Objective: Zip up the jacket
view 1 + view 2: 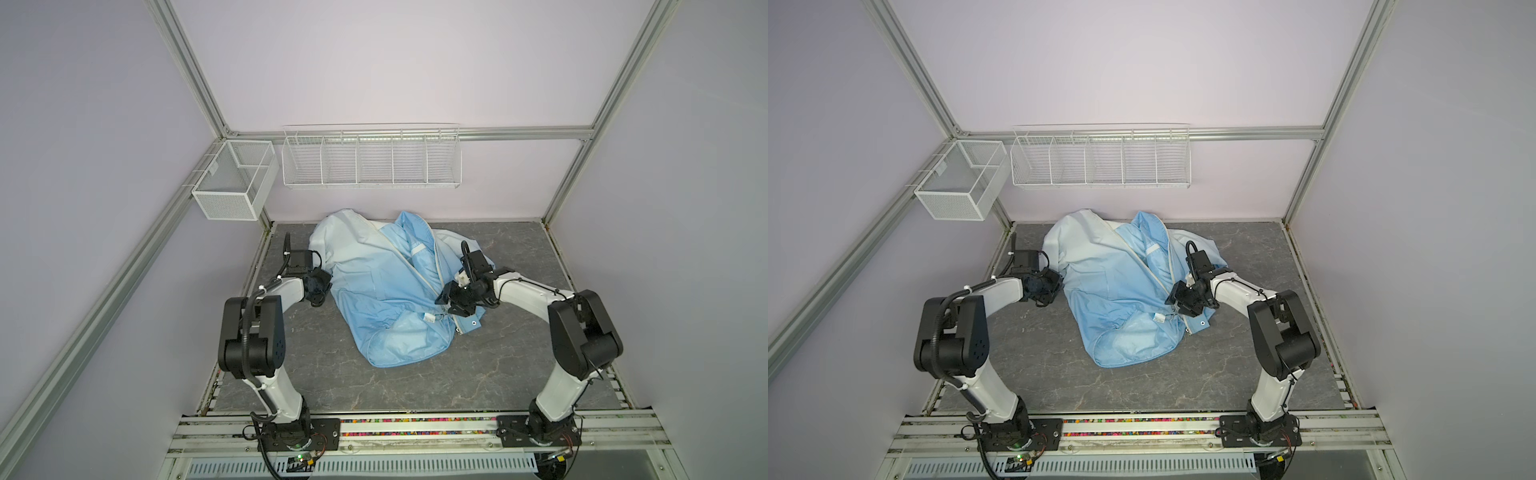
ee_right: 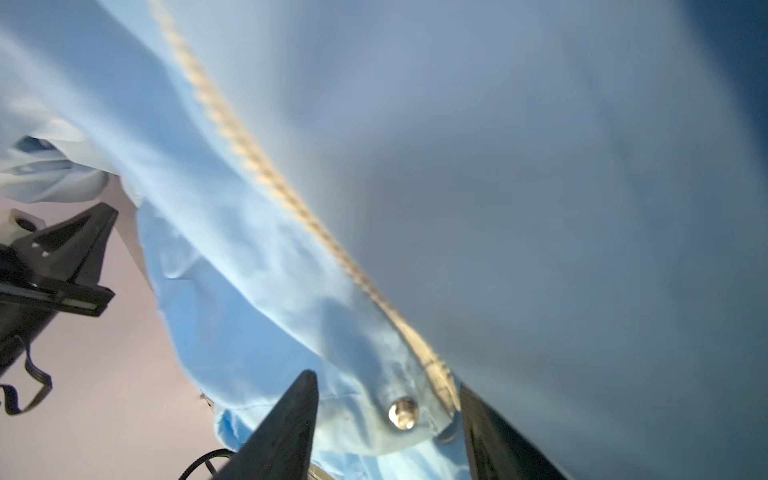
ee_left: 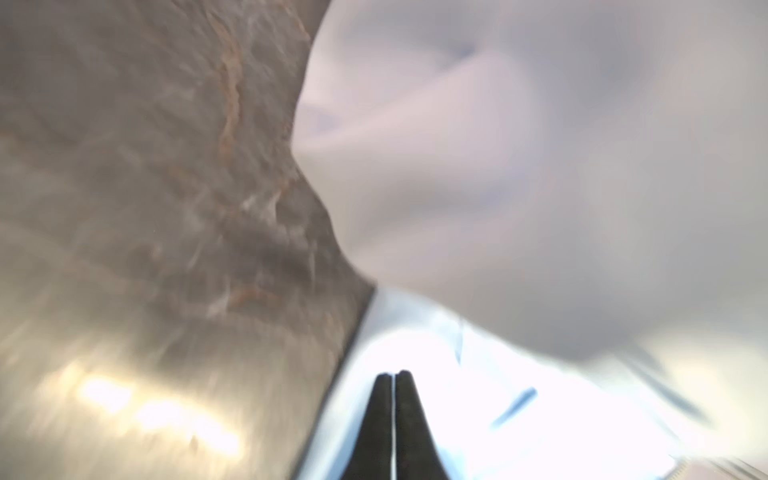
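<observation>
The light-blue jacket (image 1: 374, 291) (image 1: 1113, 291) lies crumpled on the grey table (image 1: 519, 353), its front apart in a V. Its white zipper (image 1: 399, 257) (image 2: 291, 195) runs down to the near hem. My left gripper (image 1: 322, 291) (image 1: 1050, 291) (image 3: 392, 374) sits at the jacket's left edge with its jaws shut, over pale cloth (image 3: 540, 187); I cannot tell whether cloth is pinched. My right gripper (image 1: 449, 305) (image 1: 1177, 301) (image 2: 386, 399) is open at the zipper's lower end. The hem corner with a metal snap (image 2: 403, 411) lies between its fingers (image 2: 291, 415).
A white mesh bin (image 1: 232, 183) hangs on the left frame rail. A long wire rack (image 1: 370, 160) hangs on the back wall above the jacket. Aluminium posts edge the table, and both arm bases stand on the front rail (image 1: 415, 428).
</observation>
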Controlling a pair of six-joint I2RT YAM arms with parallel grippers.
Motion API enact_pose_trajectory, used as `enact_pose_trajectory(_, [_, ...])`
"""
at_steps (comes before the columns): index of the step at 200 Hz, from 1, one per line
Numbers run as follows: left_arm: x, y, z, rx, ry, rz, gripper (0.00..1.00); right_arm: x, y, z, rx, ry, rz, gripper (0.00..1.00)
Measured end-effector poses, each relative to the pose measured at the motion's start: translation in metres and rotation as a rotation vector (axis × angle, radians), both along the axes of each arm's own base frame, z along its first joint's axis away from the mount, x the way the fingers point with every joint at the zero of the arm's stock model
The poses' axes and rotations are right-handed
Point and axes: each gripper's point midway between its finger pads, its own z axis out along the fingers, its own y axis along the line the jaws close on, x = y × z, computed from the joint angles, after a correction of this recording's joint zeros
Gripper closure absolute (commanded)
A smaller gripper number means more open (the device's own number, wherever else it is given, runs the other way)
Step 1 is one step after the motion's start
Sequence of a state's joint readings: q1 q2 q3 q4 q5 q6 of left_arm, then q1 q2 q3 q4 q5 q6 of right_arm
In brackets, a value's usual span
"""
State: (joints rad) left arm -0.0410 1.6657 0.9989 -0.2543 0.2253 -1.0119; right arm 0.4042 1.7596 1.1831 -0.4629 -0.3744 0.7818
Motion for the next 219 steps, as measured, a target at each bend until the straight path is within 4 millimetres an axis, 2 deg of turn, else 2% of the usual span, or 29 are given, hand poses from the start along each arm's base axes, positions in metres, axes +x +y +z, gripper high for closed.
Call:
enact_pose_trajectory(11, [-0.008,-0.002,0.027,0.004,-0.055,0.005,0.79,0.014,0.006,0.024,0.022,-0.063,0.009,0.4])
enact_pose_trajectory(25, [-0.02,-0.013,0.062,-0.005,-0.135,-0.008,0.76,0.031,0.014,0.052,0.048,-0.141,0.031,0.4])
enact_pose_trajectory(40, [-0.038,-0.044,0.089,-0.041,-0.2,-0.051,0.75,0.044,0.022,0.073,0.063,-0.198,0.068,0.41])
enact_pose_trajectory(51, [-0.055,-0.07,0.095,-0.074,-0.212,-0.092,0.74,0.053,0.027,0.079,0.064,-0.219,0.095,0.42])
enact_pose_trajectory(64, [-0.08,-0.104,0.094,-0.122,-0.202,-0.142,0.71,0.062,0.032,0.071,0.052,-0.215,0.132,0.42])
enact_pose_trajectory(78, [-0.106,-0.134,0.084,-0.162,-0.173,-0.177,0.71,0.065,0.034,0.046,0.023,-0.174,0.17,0.42])
enact_pose_trajectory(95, [-0.13,-0.163,0.074,-0.197,-0.134,-0.205,0.69,0.058,0.031,0.009,-0.017,-0.088,0.206,0.42])
enact_pose_trajectory(109, [-0.141,-0.184,0.072,-0.231,-0.129,-0.214,0.67,0.05,0.028,-0.013,-0.041,-0.027,0.228,0.42])
enact_pose_trajectory(131, [-0.146,-0.216,0.071,-0.287,-0.138,-0.223,0.64,0.04,0.024,-0.027,-0.061,0.012,0.255,0.42])
enact_pose_trajectory(168, [-0.146,-0.27,0.043,-0.324,-0.088,-0.257,0.6,0.031,0.015,-0.039,-0.084,0.037,0.273,0.42])
enact_pose_trajectory(194, [-0.144,-0.29,0.033,-0.35,-0.087,-0.261,0.6,0.026,0.008,-0.046,-0.067,0.057,0.27,0.46])
enact_pose_trajectory(219, [-0.137,-0.298,0.028,-0.379,-0.102,-0.243,0.4,0.022,0.011,-0.049,0.001,0.07,0.268,0.56])
